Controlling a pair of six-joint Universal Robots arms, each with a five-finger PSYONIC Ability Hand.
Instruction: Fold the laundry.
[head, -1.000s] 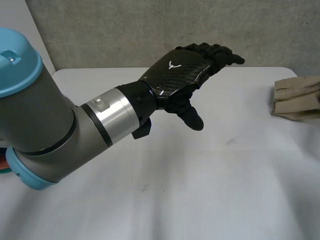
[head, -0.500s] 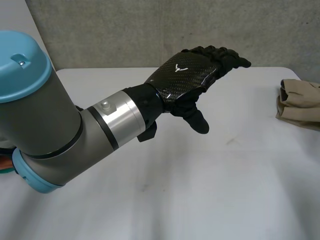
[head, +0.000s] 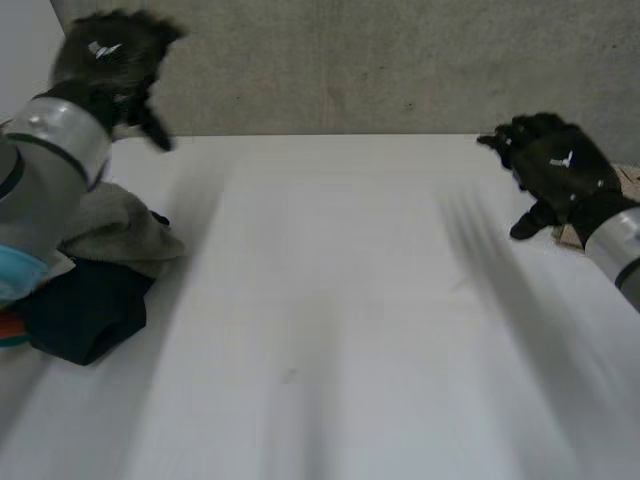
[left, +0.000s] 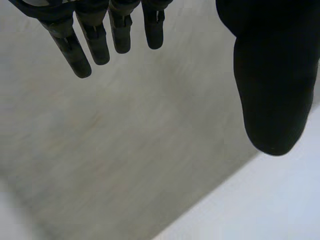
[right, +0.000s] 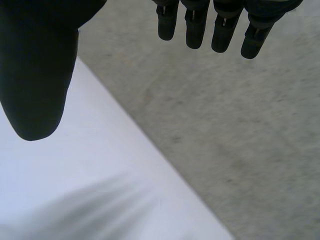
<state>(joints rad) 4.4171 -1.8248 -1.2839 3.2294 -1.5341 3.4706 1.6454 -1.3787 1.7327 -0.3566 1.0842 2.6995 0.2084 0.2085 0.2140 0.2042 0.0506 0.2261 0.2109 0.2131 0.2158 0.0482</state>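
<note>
A pile of laundry lies at the table's left edge: a grey-beige cloth on top of a dark cloth. My left hand is raised above and behind that pile, in front of the wall; it is open, its fingers straight and apart from the thumb, holding nothing. My right hand hovers over the table's right side, open and empty, its fingers straight. A tan folded cloth peeks out just behind the right hand.
The white table stretches between the two hands, and a grey wall rises behind its far edge. Something orange and teal sticks out under the pile at the left edge.
My left arm swung from the table's middle up and to the far left, uncovering the laundry pile. My right hand came into view at the right, in front of the tan cloth.
</note>
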